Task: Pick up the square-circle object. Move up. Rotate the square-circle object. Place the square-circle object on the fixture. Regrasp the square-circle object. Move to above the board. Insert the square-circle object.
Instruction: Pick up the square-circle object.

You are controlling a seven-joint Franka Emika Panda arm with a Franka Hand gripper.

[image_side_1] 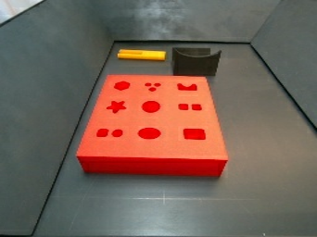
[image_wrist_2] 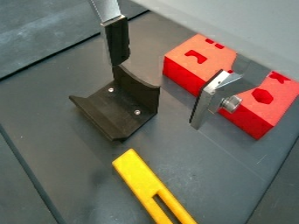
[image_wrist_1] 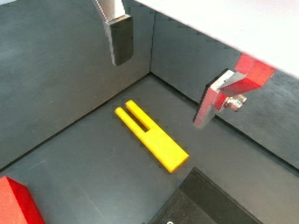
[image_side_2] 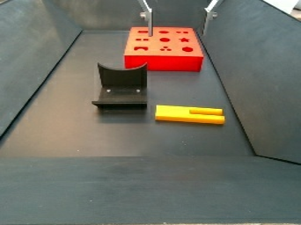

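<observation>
While jaws (image_wrist_1: 170,74) hang parted, square-circle object (image_wrist_1: 152,134) lies below.

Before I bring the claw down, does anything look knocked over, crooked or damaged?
Nothing stands out. The yellow bar lies flat on the floor beside the fixture, the red board sits flat, and the claw is open and empty above them.

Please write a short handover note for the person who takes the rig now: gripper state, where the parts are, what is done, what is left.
Gripper: open, holding nothing, raised above the floor; in a side view only its fingertips show above the board.
Slim yellow slotted bar, the square-circle object: flat on the floor beside the fixture, not touching it.
Dark L-shaped fixture: nothing on it.
Flat red board with shaped cut-outs: nothing inserted.
Done: nothing visible.
Left: pick up, rotate, place on fixture, regrasp, insert.
</observation>
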